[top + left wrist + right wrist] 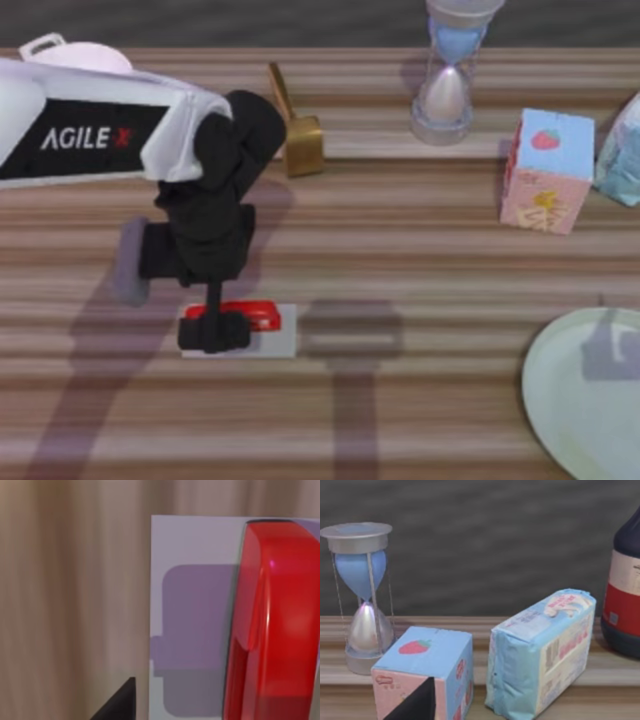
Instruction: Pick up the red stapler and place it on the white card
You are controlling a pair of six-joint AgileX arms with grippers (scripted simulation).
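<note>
Reaching down from the table's upper left, the left arm holds its claw [213,332] over the left end of the red stapler [250,314], which lies on the white card [280,342] left of the table's [420,420] centre. From above, the black claw hides that end of the stapler, and whether it grips or has let go cannot be told. The left wrist view shows what the top view cannot: the stapler [280,625] resting flat on the card [192,545], a shadow across the card beside it, and one dark fingertip [120,705] at the card's edge. The right arm is out of the top view; its wrist view shows the hourglass [362,595], strawberry carton [427,675], blue packet [545,650] and a dark bottle [622,580]. A pale plate [590,400] sits at the lower right.
</note>
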